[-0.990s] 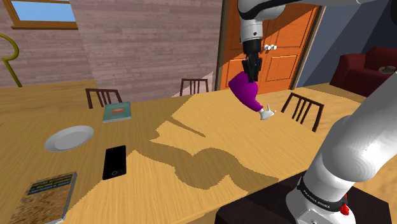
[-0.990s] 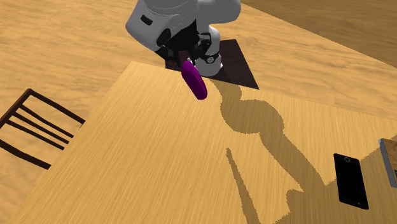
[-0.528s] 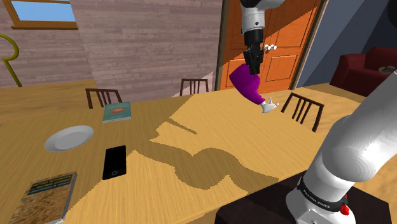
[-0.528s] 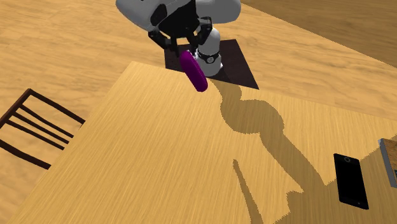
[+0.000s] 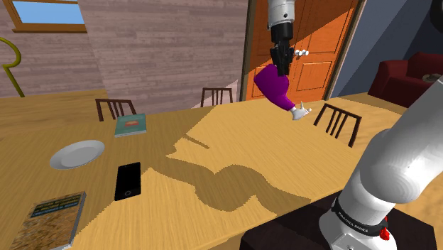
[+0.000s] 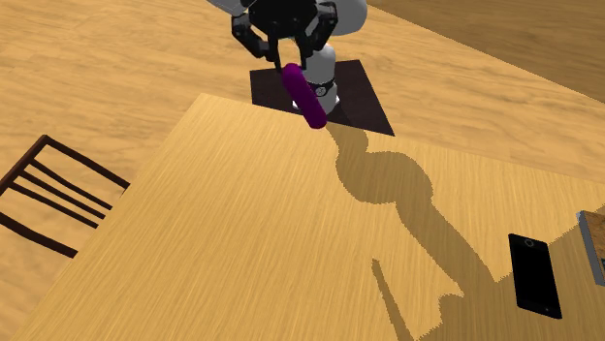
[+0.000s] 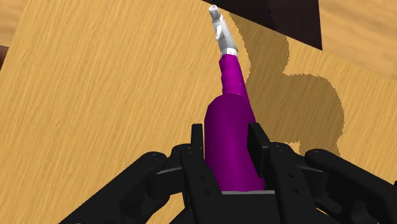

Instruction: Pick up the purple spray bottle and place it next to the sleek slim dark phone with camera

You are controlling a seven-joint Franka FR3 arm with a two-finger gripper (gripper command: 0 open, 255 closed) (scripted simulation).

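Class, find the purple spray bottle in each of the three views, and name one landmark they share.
Shoulder view: the purple spray bottle hangs from the gripper, upper middle, before the orange door.
Second exterior view: top centre, by the table edge.
Wrist view: clasped between the fingers, nozzle pointing away.
Shared landmark: the dark stand.

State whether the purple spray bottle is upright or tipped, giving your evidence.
Tipped: clasped in the gripper above the table, the spray bottle slants with its white nozzle lowest, pointing down and sideways.
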